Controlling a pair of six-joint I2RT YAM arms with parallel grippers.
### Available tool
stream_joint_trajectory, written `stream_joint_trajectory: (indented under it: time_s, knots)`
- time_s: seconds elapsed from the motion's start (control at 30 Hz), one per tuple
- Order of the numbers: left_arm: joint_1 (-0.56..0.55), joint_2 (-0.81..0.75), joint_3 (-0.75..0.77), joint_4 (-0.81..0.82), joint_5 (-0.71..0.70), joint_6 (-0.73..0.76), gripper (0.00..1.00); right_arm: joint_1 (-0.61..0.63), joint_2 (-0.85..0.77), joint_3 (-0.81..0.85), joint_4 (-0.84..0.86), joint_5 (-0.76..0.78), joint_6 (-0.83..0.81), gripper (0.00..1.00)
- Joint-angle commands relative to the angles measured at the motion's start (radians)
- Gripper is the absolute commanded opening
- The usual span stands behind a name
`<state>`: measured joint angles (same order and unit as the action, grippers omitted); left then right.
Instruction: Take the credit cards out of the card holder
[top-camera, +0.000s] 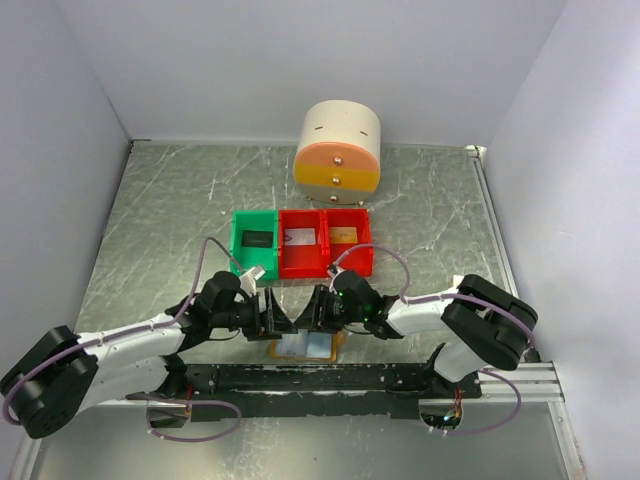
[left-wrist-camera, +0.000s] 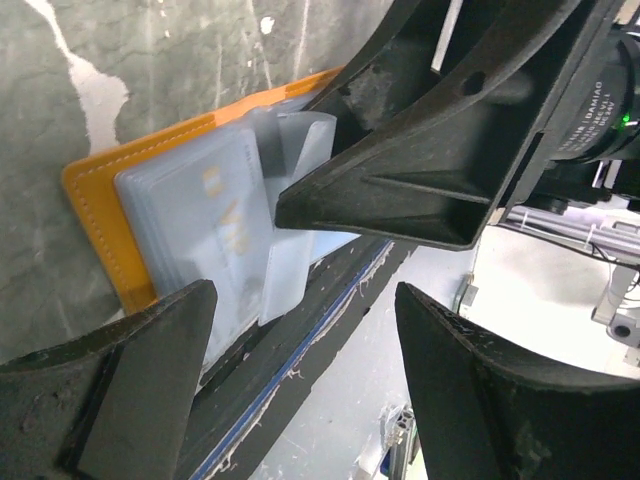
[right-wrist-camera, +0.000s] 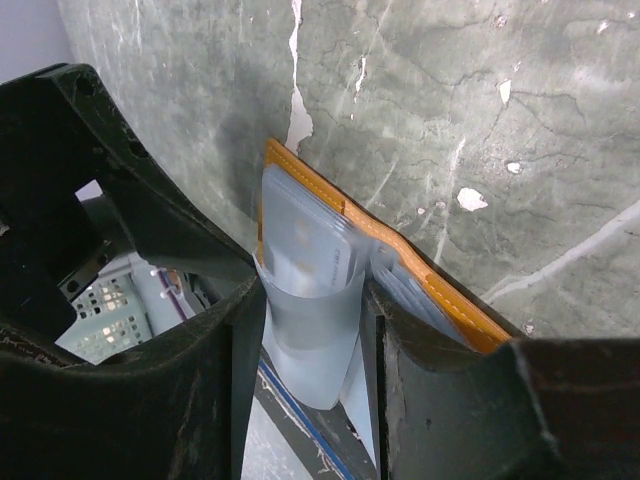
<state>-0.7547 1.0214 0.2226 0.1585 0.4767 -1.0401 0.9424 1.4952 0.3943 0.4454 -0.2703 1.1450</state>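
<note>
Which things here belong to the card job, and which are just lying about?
Job: card holder; card in its pocket; grey card and gold card, lying in the red bins; left fingers, open; right fingers, pinching the holder's pale sleeve.
Lying about: round drawer box; green bin; red bins.

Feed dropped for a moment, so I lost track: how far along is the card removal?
Done: a grey card and a gold card lie in the red bins. In hand: the right gripper pinches a pale blue pocket of the card holder; the left gripper is open at the holder. Left: a card with yellow marks shows inside a pocket.
</note>
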Motion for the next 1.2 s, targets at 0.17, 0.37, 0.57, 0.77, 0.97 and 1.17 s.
stream_joint_trajectory:
  time_s: [0.17,0.37,0.57,0.77,0.97,1.17]
  knots:
    - [-0.031,0.183,-0.040,0.408,0.099,-0.026,0.83,-0.009,0.042,-0.028,0.029,-0.027,0.011,0.43]
    - [-0.086,0.300,-0.053,0.584,0.089,-0.081,0.78,-0.014,0.043,-0.028,0.046,-0.042,0.017,0.44]
    - [-0.111,0.291,-0.039,0.567,0.008,-0.110,0.61,-0.023,0.002,0.006,-0.025,-0.040,-0.006,0.49]
    - [-0.114,0.245,0.019,0.461,-0.002,-0.076,0.64,-0.044,-0.110,0.060,-0.169,0.003,-0.036,0.63]
    - [-0.136,0.345,0.035,0.569,0.032,-0.099,0.66,-0.055,-0.218,0.167,-0.447,0.176,-0.045,0.72]
    - [-0.205,0.457,0.079,0.606,-0.006,-0.107,0.69,-0.060,-0.360,0.189,-0.701,0.382,-0.011,0.71]
